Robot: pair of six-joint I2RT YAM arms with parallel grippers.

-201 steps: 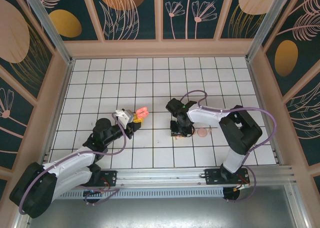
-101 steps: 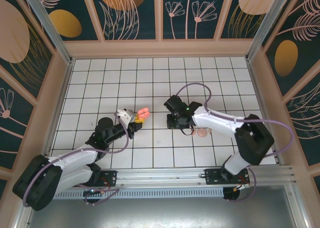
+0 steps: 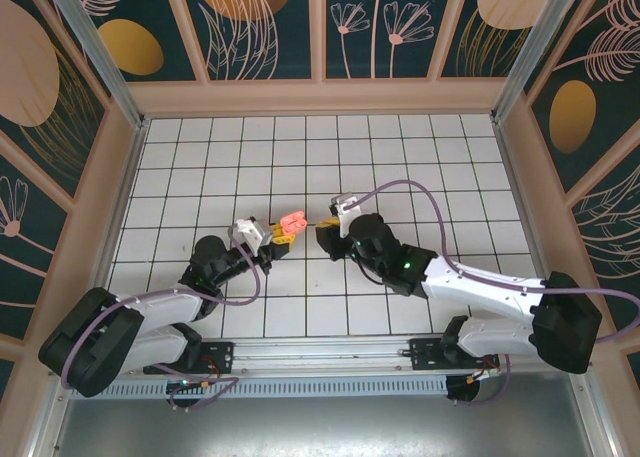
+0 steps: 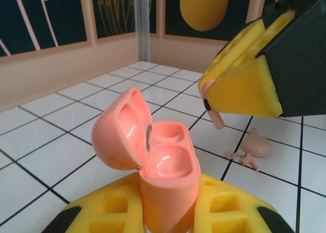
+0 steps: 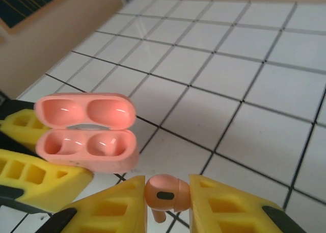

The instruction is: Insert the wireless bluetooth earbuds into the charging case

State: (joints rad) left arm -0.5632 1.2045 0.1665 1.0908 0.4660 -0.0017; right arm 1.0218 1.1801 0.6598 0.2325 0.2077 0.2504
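Note:
My left gripper [image 4: 168, 210] is shut on the base of the coral charging case [image 4: 164, 164], held upright with its lid open and both wells bare. From above, the case [image 3: 291, 222] sits at the left gripper [image 3: 272, 233]. My right gripper [image 5: 167, 196] is shut on one salmon-pink earbud [image 5: 165, 191], stem pointing down, just right of the case [image 5: 86, 133]. In the top view the right gripper [image 3: 331, 220] hovers a little to the right of the case. Another earbud [image 4: 248, 159] lies on the tiles.
A pale pink round pod [image 4: 257, 145] rests on the white tiled floor [image 3: 420, 167] beside the loose earbud. The right gripper's yellow fingers [image 4: 244, 85] hang close above and right of the case. Patterned walls [image 3: 320, 27] enclose the floor.
The right gripper has risen from the floor by the pale pod and swung left to the case with the earbud in it. The left gripper nudged the case slightly right.

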